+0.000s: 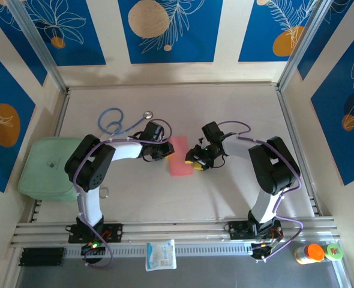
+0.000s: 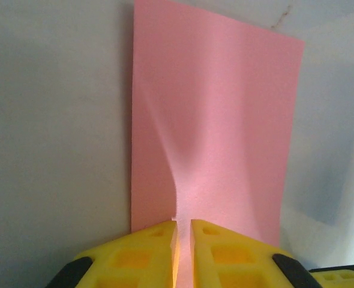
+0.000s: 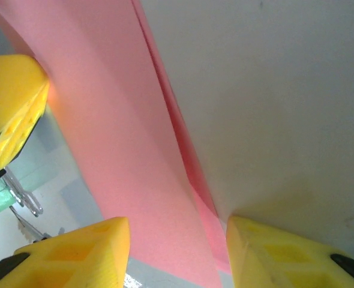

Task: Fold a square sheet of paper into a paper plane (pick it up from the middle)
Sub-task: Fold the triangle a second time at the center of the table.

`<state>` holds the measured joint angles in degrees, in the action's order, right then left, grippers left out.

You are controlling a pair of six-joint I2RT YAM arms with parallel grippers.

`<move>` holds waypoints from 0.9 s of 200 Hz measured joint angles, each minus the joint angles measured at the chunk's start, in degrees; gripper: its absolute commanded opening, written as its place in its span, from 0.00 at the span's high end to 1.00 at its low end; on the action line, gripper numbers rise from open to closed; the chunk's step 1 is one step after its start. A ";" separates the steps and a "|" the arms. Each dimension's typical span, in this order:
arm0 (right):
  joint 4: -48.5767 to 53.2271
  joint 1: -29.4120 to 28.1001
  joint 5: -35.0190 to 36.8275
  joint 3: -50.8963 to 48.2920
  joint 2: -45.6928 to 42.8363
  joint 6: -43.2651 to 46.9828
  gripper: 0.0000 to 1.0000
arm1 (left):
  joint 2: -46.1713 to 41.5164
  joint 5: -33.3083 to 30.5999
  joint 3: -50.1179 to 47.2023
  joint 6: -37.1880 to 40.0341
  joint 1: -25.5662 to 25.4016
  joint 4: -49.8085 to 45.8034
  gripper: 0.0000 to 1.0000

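Note:
The square sheet of paper (image 1: 180,157) is salmon pink and lies mid-table as a narrow doubled strip between the two arms. My left gripper (image 1: 166,153) is at its left edge. In the left wrist view the yellow fingers (image 2: 219,252) of the left gripper (image 2: 183,237) stand almost together, pinching a raised ridge of the paper (image 2: 225,114). My right gripper (image 1: 194,162) is at the strip's right edge. Its jaws (image 3: 177,225) stand well apart, open, straddling the lifted paper (image 3: 117,144), whose two layers show along one edge.
A blue stethoscope (image 1: 120,123) lies behind the left arm. A pale green pad (image 1: 45,168) sits at the table's left edge. A white packet (image 1: 161,255) rests on the near rail, and small bottles (image 1: 314,252) stand at the near right corner.

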<state>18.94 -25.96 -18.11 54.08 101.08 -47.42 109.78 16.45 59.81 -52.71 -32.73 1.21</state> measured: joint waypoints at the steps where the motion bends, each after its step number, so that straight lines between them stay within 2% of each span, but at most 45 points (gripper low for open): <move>1: 0.04 -0.04 -0.09 -0.02 0.00 0.00 0.55 | 0.00 0.00 0.00 0.00 0.00 0.00 0.84; 88: 0.92 -0.57 -3.91 -2.71 -1.68 0.61 0.64 | -0.09 -0.02 -0.15 0.00 0.00 0.13 0.84; 180: -6.03 0.96 -6.38 -6.36 -2.21 -3.08 0.74 | -0.11 0.00 -0.15 0.00 0.00 0.13 0.84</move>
<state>12.91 -24.99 -24.49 47.72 98.87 -50.50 109.67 16.45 59.66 -52.71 -32.73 1.34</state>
